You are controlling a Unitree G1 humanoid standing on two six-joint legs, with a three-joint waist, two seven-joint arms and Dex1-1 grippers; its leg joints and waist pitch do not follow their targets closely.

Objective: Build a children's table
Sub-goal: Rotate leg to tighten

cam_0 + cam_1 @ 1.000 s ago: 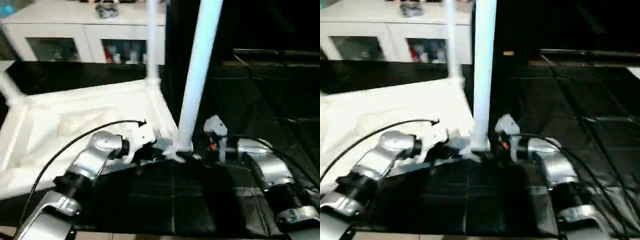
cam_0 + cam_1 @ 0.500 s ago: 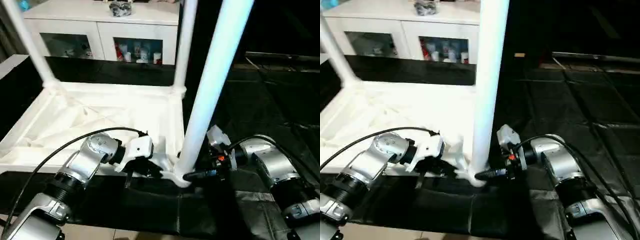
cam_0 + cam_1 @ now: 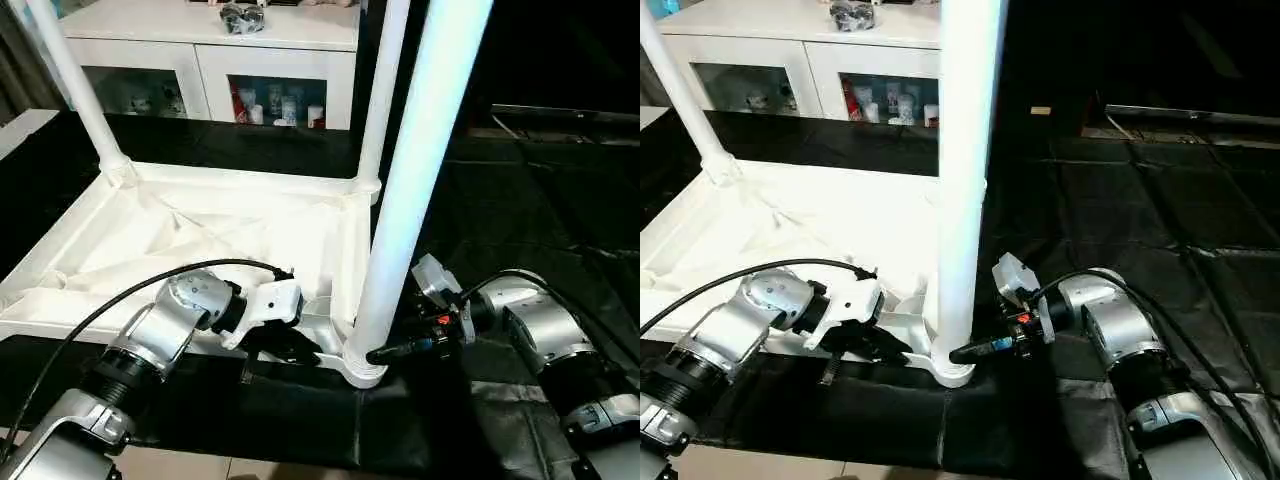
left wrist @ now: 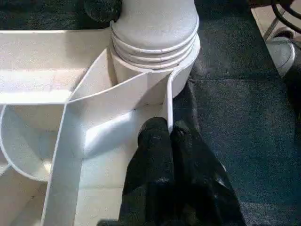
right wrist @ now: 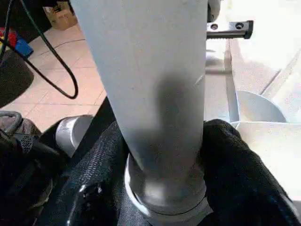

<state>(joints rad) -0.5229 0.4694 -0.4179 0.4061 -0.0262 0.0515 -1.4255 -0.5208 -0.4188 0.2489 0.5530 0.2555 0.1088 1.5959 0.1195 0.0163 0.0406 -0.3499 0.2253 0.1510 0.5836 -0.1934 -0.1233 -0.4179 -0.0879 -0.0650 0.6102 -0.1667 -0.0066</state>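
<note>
The white table top (image 3: 200,230) lies upside down on a black mat, ribbed side up. Two legs stand in its far corners, one at the left (image 3: 75,90) and one at the right (image 3: 385,90). A third leg (image 3: 415,190) stands in the near right corner socket (image 3: 362,368), leaning slightly right. My right gripper (image 3: 378,350) is shut on that leg just above the socket, one black finger (image 5: 230,160) on each side. My left gripper (image 4: 169,134) is shut on the top's thin rim wall beside the same socket.
A white cabinet (image 3: 200,40) with glass doors stands behind the table top, with a dark object (image 3: 243,15) on it. The black mat (image 3: 520,200) spreads to the right. A pale floor strip (image 3: 200,465) runs along the mat's near edge.
The whole picture has shifted as the camera moved, bringing the far left leg into view. Both grippers keep their holds and the near leg stays in its socket.
</note>
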